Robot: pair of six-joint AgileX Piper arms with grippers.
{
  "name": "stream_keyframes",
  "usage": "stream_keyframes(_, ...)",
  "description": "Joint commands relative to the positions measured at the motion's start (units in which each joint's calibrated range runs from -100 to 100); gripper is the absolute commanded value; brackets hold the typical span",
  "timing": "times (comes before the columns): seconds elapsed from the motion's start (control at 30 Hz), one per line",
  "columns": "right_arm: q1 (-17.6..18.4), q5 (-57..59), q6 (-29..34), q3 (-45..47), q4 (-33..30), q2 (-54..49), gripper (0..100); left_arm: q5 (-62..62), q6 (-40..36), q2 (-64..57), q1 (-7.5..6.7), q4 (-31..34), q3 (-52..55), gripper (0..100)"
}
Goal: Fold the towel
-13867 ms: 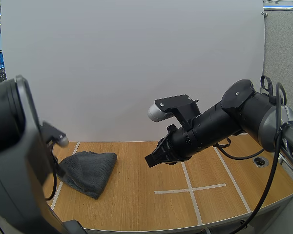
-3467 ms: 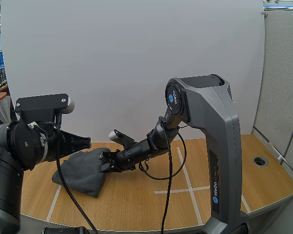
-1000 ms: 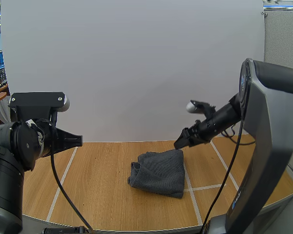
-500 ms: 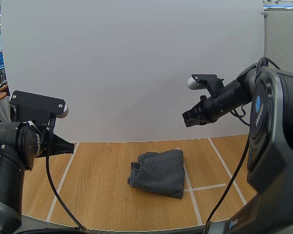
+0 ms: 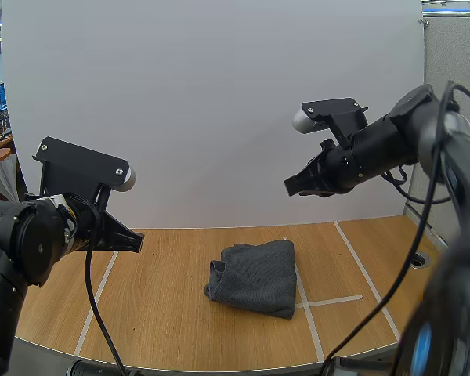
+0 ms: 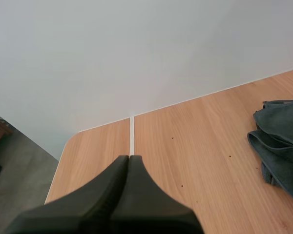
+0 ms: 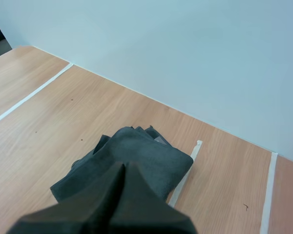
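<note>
- Black two-fingered left hand (image 6: 128, 161): fingers pressed together into one dark wedge, nothing between them.
- Same left hand (image 5: 133, 243) in the high view: held in the air over the left part of the counter, touching nothing, pointing towards the middle.
- Beneath the tip of the left hand in the left wrist view: a white tape line (image 6: 132, 134) running across the light wooden counter (image 6: 185, 146) to its far edge, near the rounded far-left corner.
- Black two-fingered right hand (image 7: 121, 166): fingers likewise closed flat against each other, gripping nothing.
- Same right hand (image 5: 292, 188) in the high view: raised high before the plain white wall (image 5: 219, 102), above and to the right of the towel, angled down and leftward.
- Under the tip of the right hand in the right wrist view: the dark grey cloth towel (image 7: 136, 151), well below the fingers and free of them.
- Dark grey cloth towel (image 5: 254, 278): gathered into a compact, layered bundle, lying flat near the middle of the counter (image 5: 164, 313), well apart from both hands.
- Right edge of the towel: along a white tape line (image 5: 309, 325) running front to back, just beside the crossing with a second, shorter strip.
- Towel (image 6: 281, 146) in the left wrist view: stacked folded edges visible, off to one side of the left hand.
- Further white tape lines (image 7: 31, 95) across the counter (image 7: 49, 126) on either side of the towel.
</note>
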Motion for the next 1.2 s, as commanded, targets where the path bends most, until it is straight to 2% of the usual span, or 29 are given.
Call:
stream_keyframes(0.0, -0.27, 0.74, 3.32, 1.60, -0.12, -9.21, 0, -0.57, 0.07, -0.04, -0.35, 0.27, 0.21, 0)
stream_keyframes(0.17, -0.27, 0.74, 6.75, 2.02, -0.23, -13.14, 0, -1.23, -0.42, 0.22, -0.35, -0.52, 0.21, 0)
stream_keyframes(0.3, -0.27, 0.74, 6.95, 4.85, -0.23, -13.19, 0, -2.57, -0.33, 0.65, -0.35, -1.38, 0.21, 0)
stream_keyframes(0.53, -0.27, 0.74, 3.21, 11.14, -0.23, -13.19, 0, -3.13, 0.61, 5.05, -0.35, -1.39, 0.09, 0)
stream_keyframes(0.7, -0.27, 0.74, 1.00, 14.19, -0.23, -9.15, 0, 0.80, 0.68, 10.53, -0.35, -7.24, 0.09, 0)
stream_keyframes(0.8, -0.27, 0.74, -0.98, 14.19, -0.12, -4.09, 0, -3.80, 1.76, 13.69, -0.35, -7.79, 0.09, 0)
stream_keyframes(0.87, -0.27, 0.74, -1.33, 14.19, -0.12, -1.41, 0, -7.88, 4.55, 15.38, -0.35, -7.67, 0.09, 0)
stream_keyframes(0.93, -0.27, 0.74, -2.27, 14.19, -0.12, 0.90, 0, -9.87, 10.43, 17.72, -0.35, -9.49, 0.09, 0)
stream_keyframes(1.03, -0.03, 0.74, -3.33, 14.19, -0.23, 3.52, 0, -10.31, 23.47, 22.11, -0.35, -17.62, 0.09, 0)
stream_keyframes(1.17, 1.08, 0.74, -3.58, 14.19, -0.49, 5.83, 0, -14.36, 30.90, 29.58, -0.35, -26.01, 0.09, 0)
